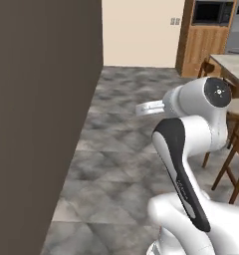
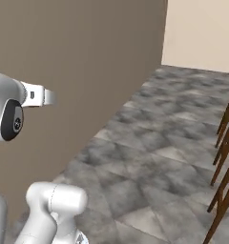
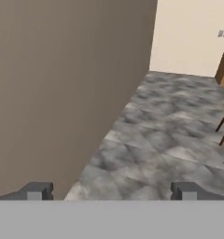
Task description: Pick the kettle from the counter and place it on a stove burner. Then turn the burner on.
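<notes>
I'm looking along a tall, flat grey-brown wall panel that takes up the left side of both base views, with grey marbled floor tiles running away beside it toward a cream back wall. My arm is folded up close to the base: the white upper link with its dark side strip rises from the lower right of the left base view, bends at a round joint with a dark cap, and the wrist reaches out level toward the panel, ending in a pale flat piece. In the right base view that same wrist piece juts rightward from the rounded joint in front of the panel, clear of it as far as I can tell. From the hand view, the gripper points forward and slightly down over the floor beside the foot of the panel; its two dark fingertips sit far apart at the bottom corners, so the jaws stand spread wide with nothing between them and nothing touched. Further right, wooden stools stand beside a counter with a pale stone top, and beyond it a wooden cabinet holds a built-in dark microwave. I cannot find the kettle or the stove burner from here.
</notes>
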### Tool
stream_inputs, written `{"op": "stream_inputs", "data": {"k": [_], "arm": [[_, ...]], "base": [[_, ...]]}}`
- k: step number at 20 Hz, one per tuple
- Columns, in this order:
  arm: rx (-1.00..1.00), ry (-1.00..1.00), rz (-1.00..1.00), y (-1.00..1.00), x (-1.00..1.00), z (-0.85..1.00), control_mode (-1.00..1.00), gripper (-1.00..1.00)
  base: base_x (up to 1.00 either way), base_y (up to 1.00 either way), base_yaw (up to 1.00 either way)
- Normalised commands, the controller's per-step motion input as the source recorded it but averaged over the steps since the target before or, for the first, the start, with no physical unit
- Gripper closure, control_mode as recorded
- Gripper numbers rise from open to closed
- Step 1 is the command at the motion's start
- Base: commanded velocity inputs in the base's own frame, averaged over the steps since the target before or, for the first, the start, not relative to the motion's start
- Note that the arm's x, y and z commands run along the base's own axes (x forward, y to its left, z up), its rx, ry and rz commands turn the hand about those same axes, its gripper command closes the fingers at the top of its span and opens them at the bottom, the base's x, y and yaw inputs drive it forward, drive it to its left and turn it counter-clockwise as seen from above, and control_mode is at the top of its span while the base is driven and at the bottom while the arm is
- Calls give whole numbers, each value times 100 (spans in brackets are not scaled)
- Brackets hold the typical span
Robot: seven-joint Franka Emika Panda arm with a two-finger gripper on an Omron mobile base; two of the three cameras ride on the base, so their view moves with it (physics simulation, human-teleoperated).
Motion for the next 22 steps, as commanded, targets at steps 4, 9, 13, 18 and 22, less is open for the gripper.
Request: {"op": "stream_inputs", "data": {"k": [4,9,13,18,22], "arm": [[0,0,0,0,0,0,100,-100],[0,0,0,0,0,0,100,-100],[0,0,0,0,0,0,100,-100],[0,0,0,0,0,0,100,-100],[0,0,0,0,0,0,100,-100]], "base": [[100,52,-39],[100,26,-27],[100,13,-22],[100,8,-20],[100,7,-19]]}}
